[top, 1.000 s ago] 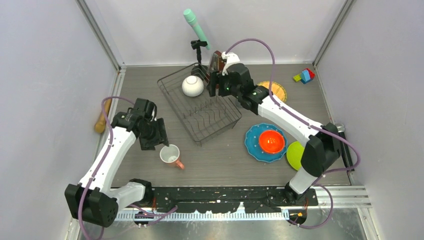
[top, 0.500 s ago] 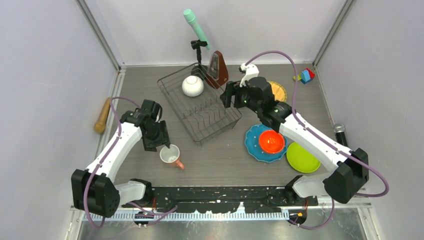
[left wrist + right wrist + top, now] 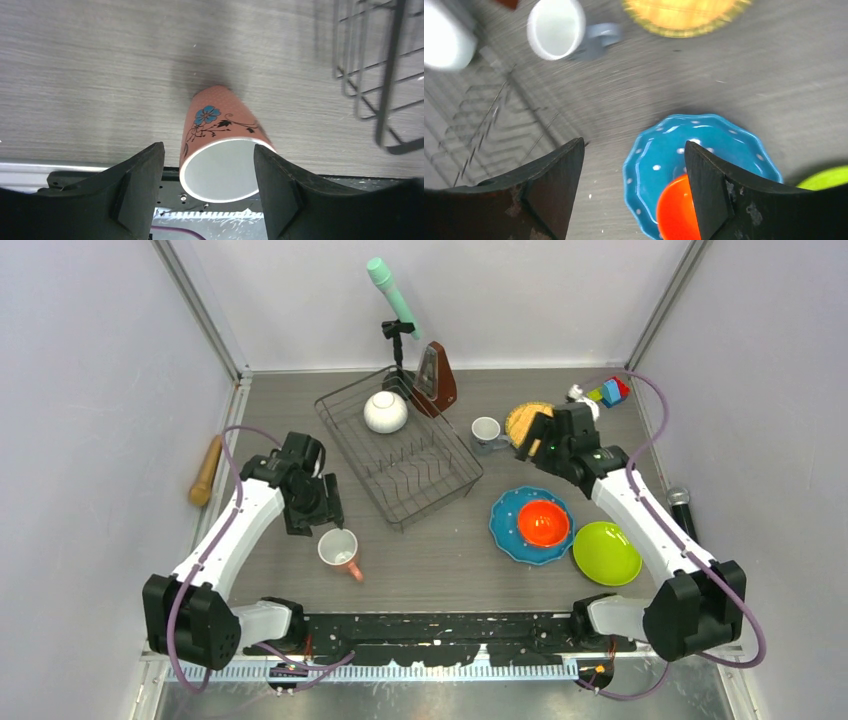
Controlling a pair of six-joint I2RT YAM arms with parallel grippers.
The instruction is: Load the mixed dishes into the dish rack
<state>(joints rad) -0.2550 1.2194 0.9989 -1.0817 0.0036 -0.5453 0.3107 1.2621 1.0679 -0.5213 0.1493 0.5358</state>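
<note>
On the grey wood-grain table (image 3: pixel 440 575) the left gripper (image 3: pixel 207 151) hangs low over a pink ceramic mug (image 3: pixel 339 550) with a blue flower painted on its side. The mug stands upright near the front edge, just off the near corner of the black wire dish rack (image 3: pixel 410 478). The gripper's jaws are spread and straddle the mug's rim — a gap shows beside one finger, while the other sits so close to the wall that contact cannot be told. The mug rests on the table, not lifted. The rack lies at an angle in the middle of the table and holds a round white bowl (image 3: pixel 385 412) at its far end; a brown metronome (image 3: pixel 437 380) stands just behind it. The right gripper (image 3: pixel 528 438) hovers to the right of the rack, jaws wide apart with nothing between them. Its wrist view looks down on a small grey mug (image 3: pixel 556 35), upright with its handle pointing away from the rack, and a yellow woven-pattern plate (image 3: pixel 684 12) beside it. Nearer the front sits a blue white-dotted plate (image 3: pixel 508 525) with an orange bowl (image 3: pixel 543 522) resting in it, and a lime green plate (image 3: pixel 606 553) lies just beside that on the right. A wooden rolling pin (image 3: pixel 205 472) lies by the left wall.
</note>
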